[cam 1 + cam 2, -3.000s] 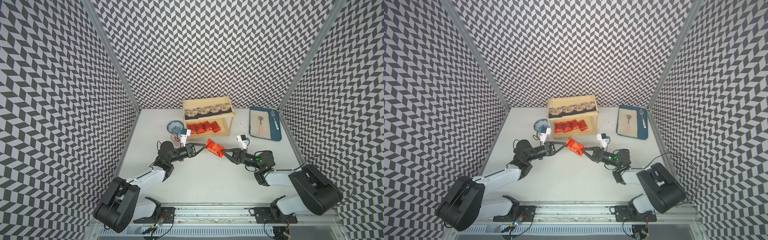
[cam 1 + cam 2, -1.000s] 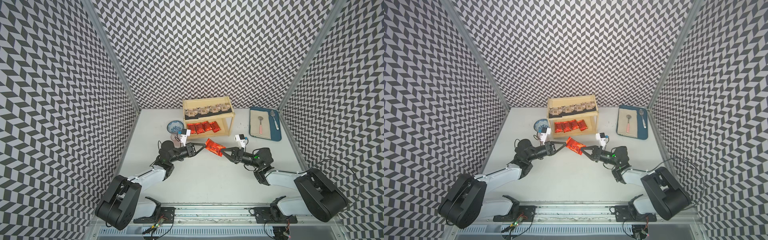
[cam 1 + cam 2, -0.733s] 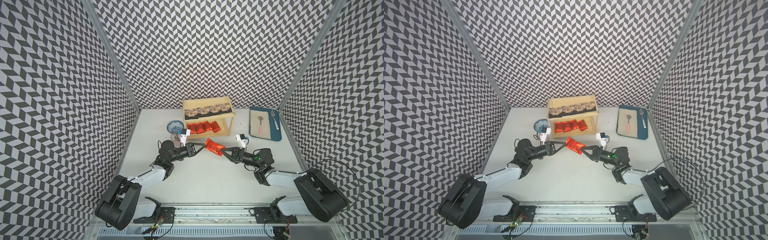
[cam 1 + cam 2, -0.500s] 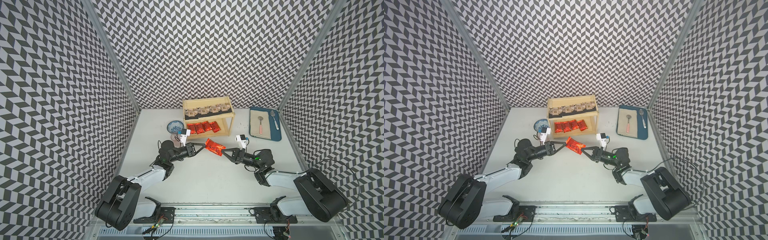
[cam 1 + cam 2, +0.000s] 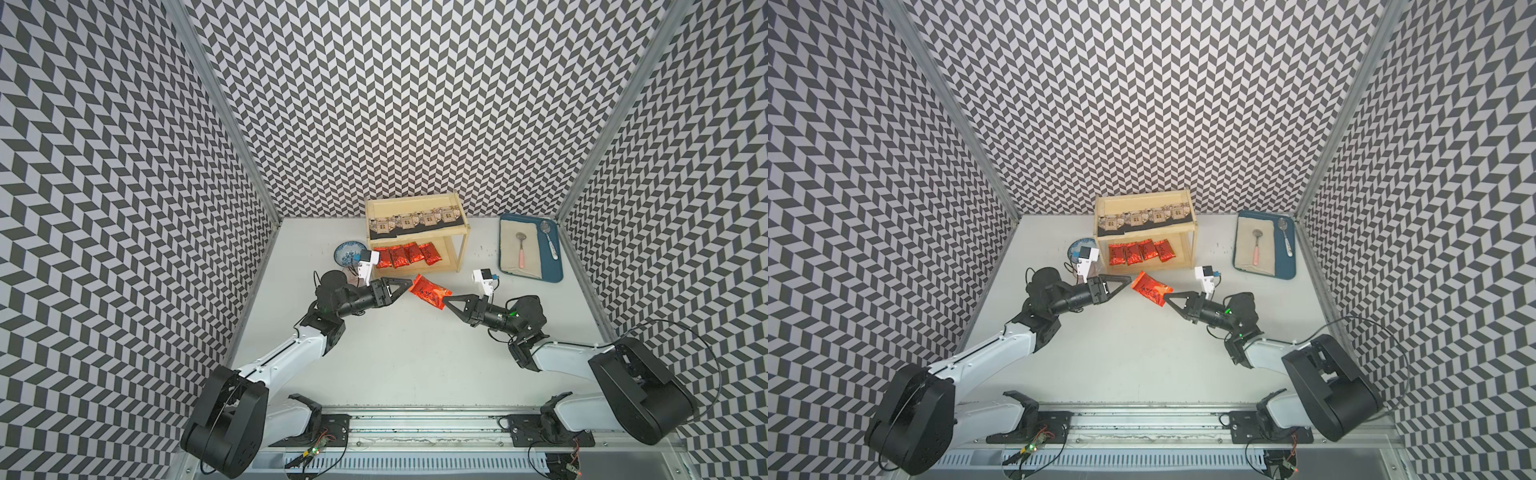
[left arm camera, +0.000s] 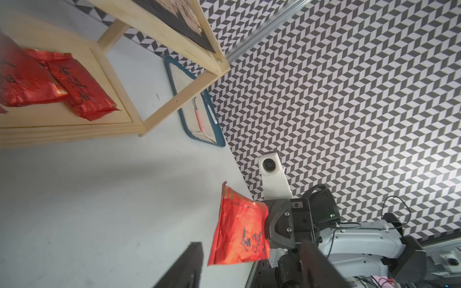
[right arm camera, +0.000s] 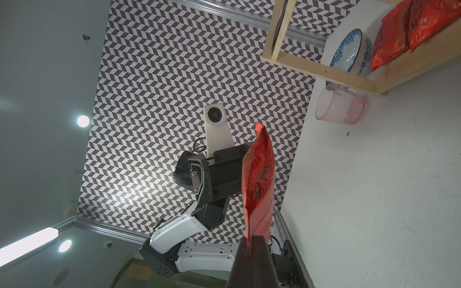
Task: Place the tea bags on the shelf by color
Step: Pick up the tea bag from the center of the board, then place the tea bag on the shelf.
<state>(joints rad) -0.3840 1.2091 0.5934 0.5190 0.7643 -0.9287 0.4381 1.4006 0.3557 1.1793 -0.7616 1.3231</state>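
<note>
1. Where the two black-and-white arms reach in over the smooth, pale grey worktop, a shiny red foil pouch hangs in the air between them, clear of the surface and just in front of the shelf.
2. The right hand is clamped tight on one sealed end of that pouch, its dark wedge-shaped fingers pressed together on the foil.
3. The left hand has its fingers spread wide at the pouch's other end. In the left wrist view the foil edge touches neither finger, so this hand grips nothing.
4. The pouch is pillow-shaped and crinkled, with flat crimped seams. Dark brush-like script crosses its face and fine print runs along one seam, neither legible.
5. Behind it stands the shelf, made of pale bare wood: two rimmed boards on thin square posts.
6. Four more red foil pouches with the same dark script lie side by side on the lower board.
7. A row of flat black squares with a beige house-like print lies overlapping on the upper board.
8. On the left arm's side of the shelf sit a glazed bowl patterned in blue and a clear pinkish cup.
9. On the right arm's side, a dark blue round-cornered tray holds a beige cloth, a pink-handled spoon and a silvery spoon.
10. Matte walls printed with black-and-white chevrons close the scene.
</note>
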